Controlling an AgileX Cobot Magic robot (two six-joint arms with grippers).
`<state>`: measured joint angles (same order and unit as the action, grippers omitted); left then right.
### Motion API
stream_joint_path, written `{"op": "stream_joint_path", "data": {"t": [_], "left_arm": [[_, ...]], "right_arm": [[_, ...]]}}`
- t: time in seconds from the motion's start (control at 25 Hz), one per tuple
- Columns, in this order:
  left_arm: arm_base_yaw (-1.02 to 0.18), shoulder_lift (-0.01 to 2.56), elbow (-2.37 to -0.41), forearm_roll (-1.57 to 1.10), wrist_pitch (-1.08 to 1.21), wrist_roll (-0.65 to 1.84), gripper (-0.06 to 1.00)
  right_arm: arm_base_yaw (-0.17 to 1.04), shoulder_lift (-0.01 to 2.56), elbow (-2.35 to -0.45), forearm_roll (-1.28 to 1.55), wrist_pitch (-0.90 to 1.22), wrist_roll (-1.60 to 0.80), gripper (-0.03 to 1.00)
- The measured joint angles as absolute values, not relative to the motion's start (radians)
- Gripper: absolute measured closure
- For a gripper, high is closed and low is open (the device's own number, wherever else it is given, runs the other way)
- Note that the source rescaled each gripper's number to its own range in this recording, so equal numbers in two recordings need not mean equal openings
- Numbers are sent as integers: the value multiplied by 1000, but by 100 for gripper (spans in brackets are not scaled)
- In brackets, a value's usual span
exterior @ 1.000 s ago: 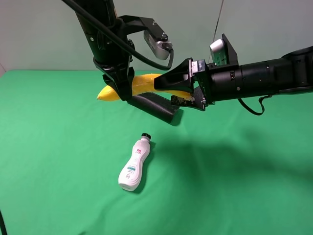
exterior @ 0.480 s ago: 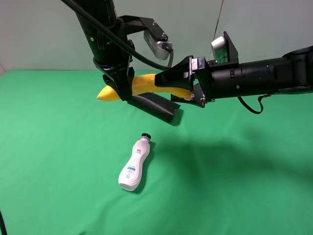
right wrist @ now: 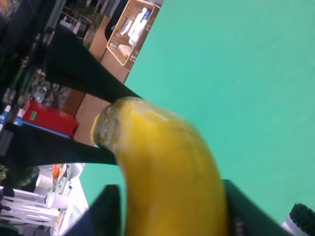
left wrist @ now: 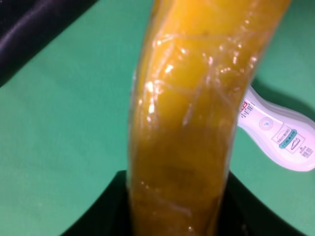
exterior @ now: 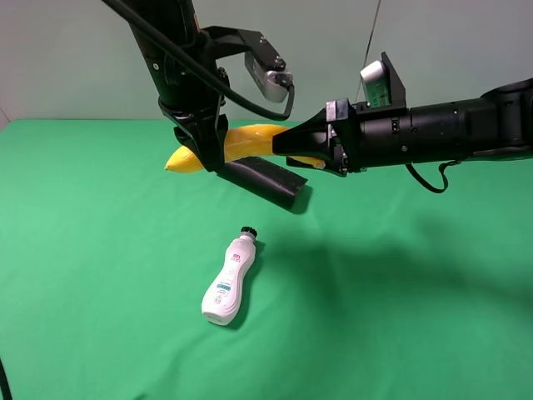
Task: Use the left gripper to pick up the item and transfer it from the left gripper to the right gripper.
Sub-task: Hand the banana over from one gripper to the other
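Observation:
A yellow banana (exterior: 243, 141) wrapped in clear film hangs level in mid-air above the green table (exterior: 100, 250). My left gripper (exterior: 213, 152) is shut on its middle-left part, pointing down. My right gripper (exterior: 293, 148) reaches in from the right and is shut on the banana's right end. The left wrist view shows the banana (left wrist: 187, 113) filling the frame between the dark fingers (left wrist: 106, 209). The right wrist view shows the banana's end (right wrist: 167, 162) between its fingers (right wrist: 106, 211).
A white bottle (exterior: 230, 279) with a black cap lies on the table below the banana; it also shows in the left wrist view (left wrist: 278, 135). The left arm's dark body (exterior: 179, 58) stands over the back left.
The right gripper's jaws, wide apart around the banana's right end a second ago, have closed onto it. The left gripper and the banana have stayed in place.

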<state>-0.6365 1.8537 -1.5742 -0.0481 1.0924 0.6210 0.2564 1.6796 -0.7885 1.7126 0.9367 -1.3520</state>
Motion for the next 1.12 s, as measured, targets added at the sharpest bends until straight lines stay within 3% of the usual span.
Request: {"op": "stream_joint_path", "data": {"t": [0.04,0.84,0.92,1.04,1.12], "left_arm": [[-637,1854,-1574,-47,1091,626,94],[-637,1854,-1574,-41,1078,679,94],[-637,1854,-1574,-64,1078,690,80],[-637,1854,-1574,-109,1059,694,31],[-637,1854,-1574,-118,1026,694,12]], "right_arm": [[256,1680,-788,1717,937,-1352,97],[256,1680,-788,1727,940,-1381,97],[256,1680,-788,1730,967,-1381,97],[256,1680,-788,1732,975,-1384,97],[256,1680,-788,1732,977,-1385,97]]}}
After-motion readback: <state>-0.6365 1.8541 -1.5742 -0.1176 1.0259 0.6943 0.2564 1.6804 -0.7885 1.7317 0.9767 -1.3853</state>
